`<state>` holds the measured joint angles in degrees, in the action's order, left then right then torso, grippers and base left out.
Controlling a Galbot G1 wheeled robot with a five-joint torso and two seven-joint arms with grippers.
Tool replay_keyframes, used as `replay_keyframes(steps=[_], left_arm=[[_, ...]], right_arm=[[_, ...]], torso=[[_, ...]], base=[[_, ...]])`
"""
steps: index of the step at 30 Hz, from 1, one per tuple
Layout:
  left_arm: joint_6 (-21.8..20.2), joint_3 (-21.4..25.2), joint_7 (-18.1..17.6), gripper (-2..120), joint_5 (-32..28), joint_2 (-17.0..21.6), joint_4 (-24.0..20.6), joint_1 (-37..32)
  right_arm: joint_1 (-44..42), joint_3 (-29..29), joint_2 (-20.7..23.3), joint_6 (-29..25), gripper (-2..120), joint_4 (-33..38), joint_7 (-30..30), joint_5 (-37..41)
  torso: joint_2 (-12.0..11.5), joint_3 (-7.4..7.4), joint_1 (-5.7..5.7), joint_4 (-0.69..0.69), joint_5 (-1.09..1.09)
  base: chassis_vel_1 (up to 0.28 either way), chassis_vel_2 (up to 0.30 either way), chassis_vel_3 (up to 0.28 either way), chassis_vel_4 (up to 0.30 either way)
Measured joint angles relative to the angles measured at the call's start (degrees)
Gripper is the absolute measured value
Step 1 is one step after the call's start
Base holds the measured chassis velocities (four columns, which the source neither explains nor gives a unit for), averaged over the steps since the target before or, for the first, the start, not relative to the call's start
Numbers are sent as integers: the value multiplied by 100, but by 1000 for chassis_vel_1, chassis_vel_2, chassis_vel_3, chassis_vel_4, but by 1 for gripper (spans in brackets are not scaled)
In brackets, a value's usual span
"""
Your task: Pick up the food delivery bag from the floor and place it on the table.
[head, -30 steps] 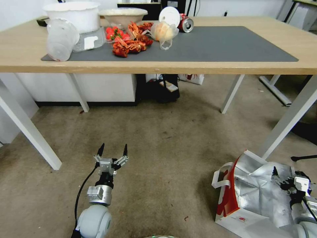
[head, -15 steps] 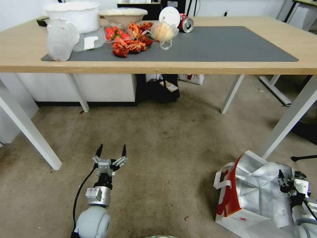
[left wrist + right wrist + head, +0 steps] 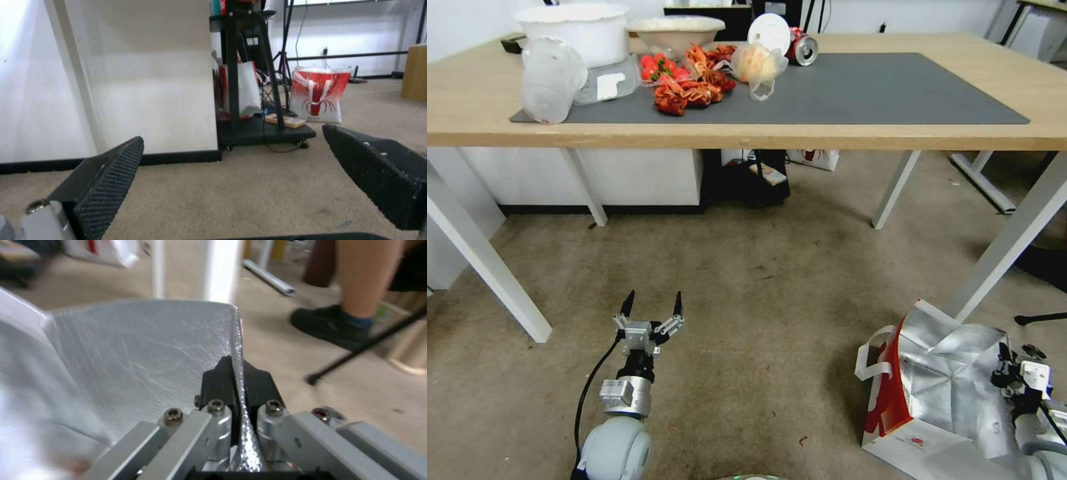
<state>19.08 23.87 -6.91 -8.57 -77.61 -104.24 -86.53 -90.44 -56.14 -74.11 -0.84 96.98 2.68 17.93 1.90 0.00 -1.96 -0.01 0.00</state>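
The food delivery bag, white with a red side and silver foil lining, stands on the floor at the lower right, its mouth open. My right gripper is shut on the foil rim of the bag's far side; the right wrist view shows the foil edge pinched between the black fingertips. My left gripper hovers open over bare floor at the lower left, well apart from the bag. The table with its dark grey mat spans the back of the head view.
On the table's left end sit a white tub, clear plastic cups, red crayfish, a small clear bag and a can. White table legs stand beside the bag. A person's shoe and a black stand lie nearby.
My right gripper has drawn back slightly toward me with the foil rim in it, and the bag's top has shifted and folded. The left arm has barely moved.
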Motion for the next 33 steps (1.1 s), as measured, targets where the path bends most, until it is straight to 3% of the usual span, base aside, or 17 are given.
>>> replay_keyframes(steps=[8,11,15,24,33], left_arm=[[-114,-8,9,100,36,-16,17,80],[-253,-53,-230,100,132,-22,-13,158],[-393,-84,-193,100,112,24,-87,183],[-299,-88,-85,100,126,68,-54,278],[15,-7,-75,100,-31,137,-21,299]], right_arm=[[-388,429,123,44,0,998,117,453],[-578,637,374,196,0,1668,255,604],[-689,734,651,401,0,2274,514,816],[-712,717,791,810,0,2947,808,1266],[-746,504,942,900,0,3297,1890,2312]], torso=[[0,0,0,1,-1],[0,0,0,0,-1],[0,0,0,0,0],[0,0,0,0,1],[0,0,0,0,0]], base=[[0,0,0,0],[0,0,0,0],[0,0,0,0],[0,0,0,0],[0,0,0,0]])
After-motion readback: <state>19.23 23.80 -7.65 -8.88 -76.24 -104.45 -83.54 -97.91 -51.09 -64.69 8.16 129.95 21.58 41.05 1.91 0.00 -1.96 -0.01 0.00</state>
